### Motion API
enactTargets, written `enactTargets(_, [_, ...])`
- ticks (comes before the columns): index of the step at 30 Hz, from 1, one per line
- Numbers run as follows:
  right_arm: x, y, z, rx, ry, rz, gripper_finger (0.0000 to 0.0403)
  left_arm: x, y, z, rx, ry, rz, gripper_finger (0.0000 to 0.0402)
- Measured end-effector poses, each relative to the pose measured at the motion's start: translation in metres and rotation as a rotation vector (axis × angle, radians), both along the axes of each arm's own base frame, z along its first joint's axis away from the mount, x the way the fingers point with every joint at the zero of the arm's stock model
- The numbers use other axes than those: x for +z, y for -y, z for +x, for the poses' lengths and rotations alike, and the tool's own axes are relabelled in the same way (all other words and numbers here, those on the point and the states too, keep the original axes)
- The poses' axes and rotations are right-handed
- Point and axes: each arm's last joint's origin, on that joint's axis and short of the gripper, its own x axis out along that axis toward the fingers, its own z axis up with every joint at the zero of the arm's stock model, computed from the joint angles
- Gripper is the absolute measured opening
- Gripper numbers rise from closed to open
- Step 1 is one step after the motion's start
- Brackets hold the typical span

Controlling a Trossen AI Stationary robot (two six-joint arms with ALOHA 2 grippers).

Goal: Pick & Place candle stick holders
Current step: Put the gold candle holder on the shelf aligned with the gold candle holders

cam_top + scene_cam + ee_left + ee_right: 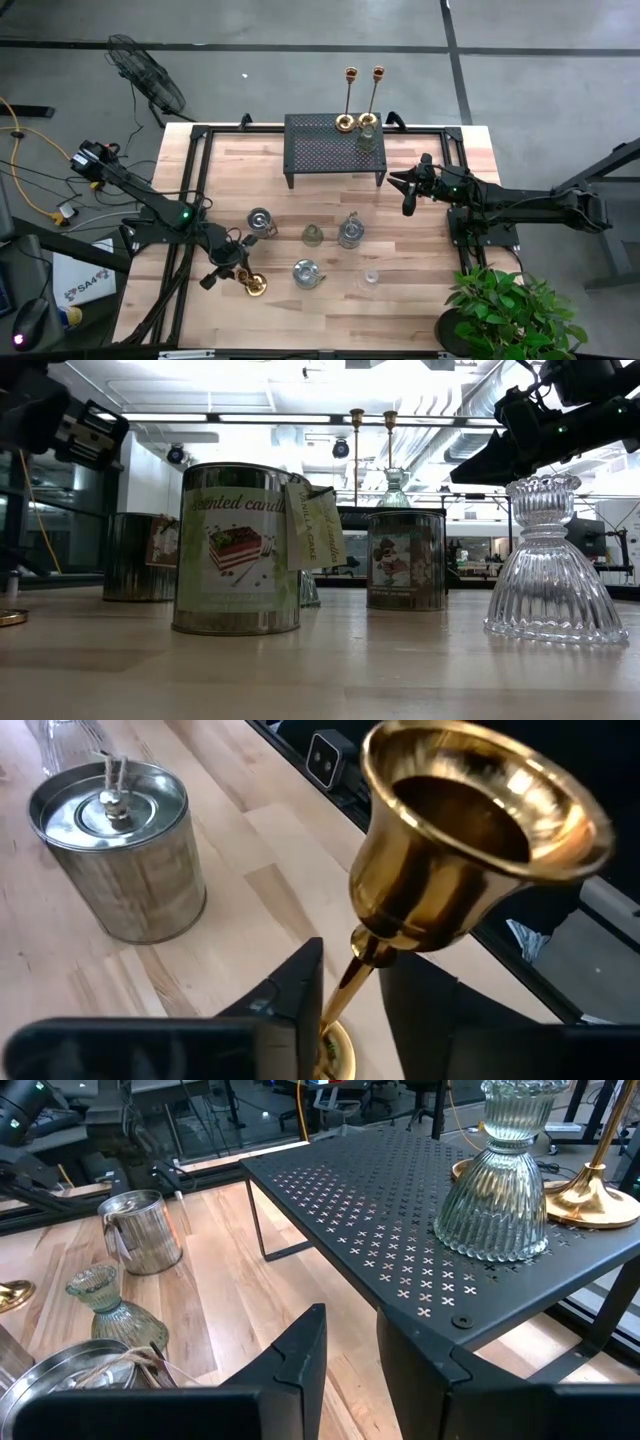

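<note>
Closest to the left wrist camera: gold candle stick holder, wide shiny cup on top, thin stem below, round foot at the bottom. Stands up straight at about 7 o'clock on the table, with candle tins near it toward 12 and 3 o'clock. Left gripper right there too, one dark finger on each side of the thin stem, just under the cup. Jaws still a little open and closing, with some gap left, and do not pinch the stem yet. Right gripper waiting at about 2 o'clock, beside the black mesh stand. Jaws open only a little, with nothing between them. Up at 12 o'clock on that stand: two more gold holders and a ribbed glass holder just beside them. Down at about 5 o'clock on the bare wood: another clear glass holder, standing alone. About the gold one: looks hard and stiff, made of metal, so will not bend or squash. Looks smooth and slippery, so could slide or spin in the fingers. Tall and skinny with weight in the foot, so could swing or tip if lifted fast. Best to hold on the stem, grip tight, lift straight up and go slowly. Glass ones likely to crack if bumped.
</note>
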Motion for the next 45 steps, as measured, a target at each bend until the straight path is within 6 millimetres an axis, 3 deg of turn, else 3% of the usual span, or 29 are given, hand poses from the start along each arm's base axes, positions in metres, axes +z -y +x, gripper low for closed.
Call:
enactTargets(10, [0.0,0.0,0.0,0.0,0.0,0.0,0.0084,0.001,0.0,0.001,0.014,0.008,0.001,0.0011])
enactTargets(17, [0.0,0.0,0.0,0.0,0.0,0.0,0.0084,0.001,-0.002,0.002,0.088,0.027,0.033,0.001])
enactTargets(26, [0.0,0.0,0.0,0.0,0.0,0.0,0.0084,0.007,-0.011,0.002,0.325,0.077,0.091,0.001])
enactTargets(36, [0.0,0.0,0.0,0.0,0.0,0.0,0.0084,0.076,-0.021,0.001,0.677,0.079,0.063,0.0009])
enactTargets(41, [0.0,0.0,0.0,0.0,0.0,0.0,0.0084,0.115,-0.025,0.003,0.827,0.197,0.111,0.0009])
enactTargets(45, [0.0,0.0,0.0,0.0,0.0,0.0,0.0084,0.133,-0.029,0.003,0.913,0.277,0.185,0.0009])
